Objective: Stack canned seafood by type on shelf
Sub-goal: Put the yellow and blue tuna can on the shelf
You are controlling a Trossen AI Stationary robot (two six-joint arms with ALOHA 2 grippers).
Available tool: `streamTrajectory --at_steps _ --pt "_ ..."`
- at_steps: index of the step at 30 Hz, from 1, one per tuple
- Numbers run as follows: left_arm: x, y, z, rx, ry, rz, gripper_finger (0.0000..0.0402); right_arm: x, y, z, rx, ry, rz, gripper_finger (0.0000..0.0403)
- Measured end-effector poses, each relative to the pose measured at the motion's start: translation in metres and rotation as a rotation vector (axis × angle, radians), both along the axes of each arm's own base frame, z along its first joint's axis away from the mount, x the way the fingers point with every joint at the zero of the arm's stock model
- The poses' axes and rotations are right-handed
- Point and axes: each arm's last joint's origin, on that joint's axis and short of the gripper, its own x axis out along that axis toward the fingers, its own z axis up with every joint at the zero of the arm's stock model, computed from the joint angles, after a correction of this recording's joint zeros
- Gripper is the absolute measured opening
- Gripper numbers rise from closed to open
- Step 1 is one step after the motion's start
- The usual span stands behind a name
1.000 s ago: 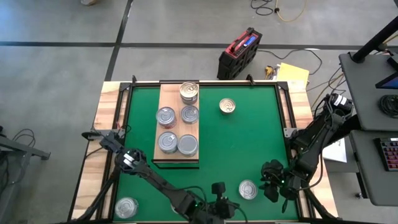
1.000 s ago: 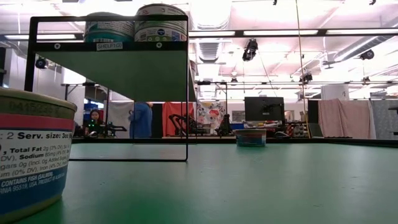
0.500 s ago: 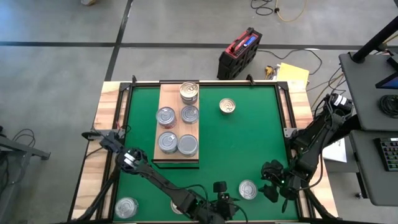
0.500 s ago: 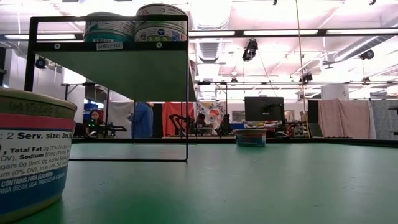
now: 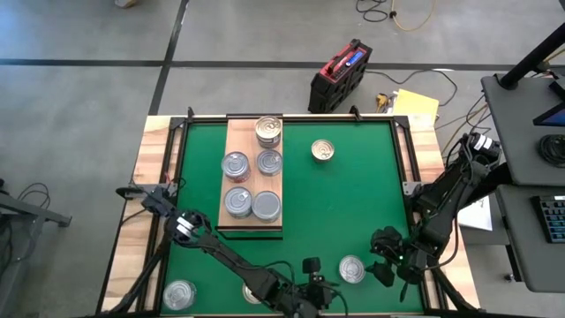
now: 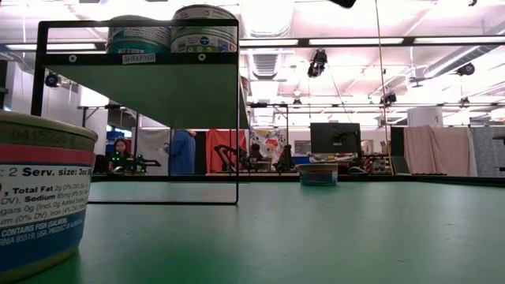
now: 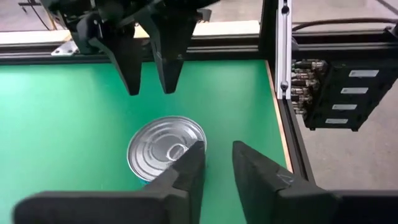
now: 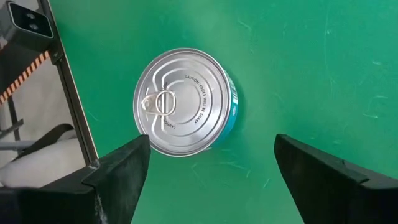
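Silver-lidded can [image 8: 185,102] flat on the green mat [image 8: 298,68], pull-tab up, blue label band showing at the side; near the front right of the table in the high view [image 5: 351,269]. Probably dense for its size, rigid, with a smooth and likely slippery wall; best taken across the round side wall, just under the rim, jaws square to it. Lid and tab no use as a hold.

Right gripper [image 8: 208,162] just to the right of that can, fingers spread wide, wider than the can, touching nothing, holding nothing. Seen beside the can in the high view [image 5: 386,256].

Left gripper [image 7: 214,171] at the table's front edge, fingers nearly together with a narrow gap, holding nothing; one finger overlapping the can's edge in the left wrist view, contact unclear.

Shelf [image 5: 237,132] farther back, left of centre, carrying five cans or stacks of them. Gold-lidded can [image 5: 323,151] alone on the mat, right of the shelf. Another can [image 5: 179,294] at the front left corner.
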Motion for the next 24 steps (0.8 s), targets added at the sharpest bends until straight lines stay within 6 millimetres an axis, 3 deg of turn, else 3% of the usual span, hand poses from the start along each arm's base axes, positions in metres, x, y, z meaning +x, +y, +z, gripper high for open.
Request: streamTrajectory --at_steps 7,19,24 --pt "0.002 -0.001 -0.01 0.004 -0.017 -0.012 0.0004 -0.001 -0.002 -0.004 -0.026 -0.008 -0.001 0.0333" --pt "0.032 -0.014 -0.039 0.042 -0.081 0.038 0.0001 -0.005 -0.008 -0.015 -0.055 0.008 -0.012 0.0327" --pt "0.034 -0.013 -0.055 0.068 -0.043 0.091 0.0001 -0.003 -0.006 -0.014 -0.028 -0.003 -0.005 0.0337"
